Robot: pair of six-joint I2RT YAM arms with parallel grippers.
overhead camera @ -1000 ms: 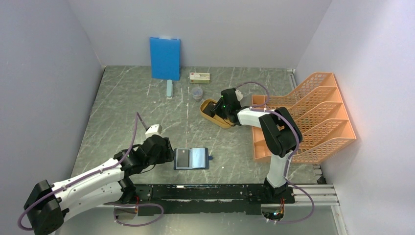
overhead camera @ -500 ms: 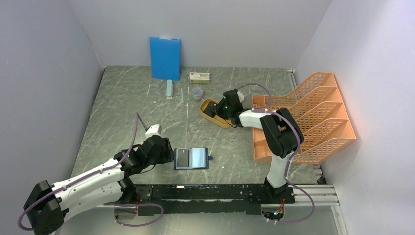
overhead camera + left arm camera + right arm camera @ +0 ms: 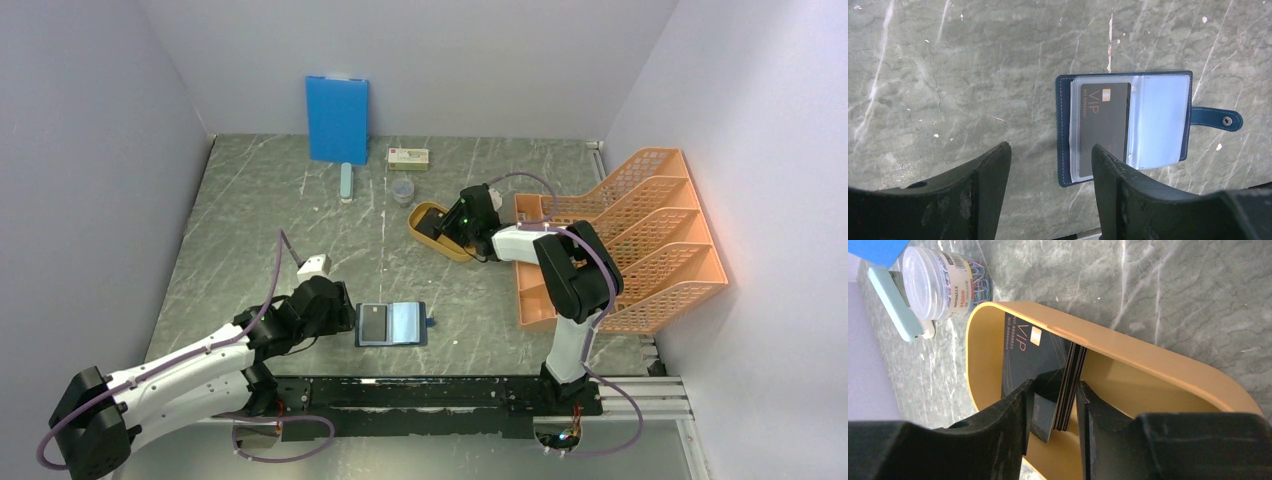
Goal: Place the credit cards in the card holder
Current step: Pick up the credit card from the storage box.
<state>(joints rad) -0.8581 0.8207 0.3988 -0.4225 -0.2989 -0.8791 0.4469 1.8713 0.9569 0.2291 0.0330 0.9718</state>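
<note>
Top wide, wrists close; left shares card holder [image 3: 391,324]

Fingers of the right hand [image 3: 1053,390] cover the lower ends of the cards [image 3: 1073,370] in the tray [image 3: 1158,362], so we cannot tell whether they are clamped. A finger of the left hand [image 3: 1050,147] hides part of the near edge of the card holder [image 3: 1064,115].

I work in a lab test cell dressed up like an office desk. Plain pale walls [image 3: 90,150] box in a grey marble-patterned counter [image 3: 260,220] on three sides. My two arms [image 3: 565,280] are bolted to a black metal rail [image 3: 440,392] at its near edge, with purple cables [image 3: 283,238] trailing. The props are stationery: an orange file rack [image 3: 650,240], a jar of paper clips [image 3: 943,282], and a blue board [image 3: 337,118] leaning on the back wall.
</note>
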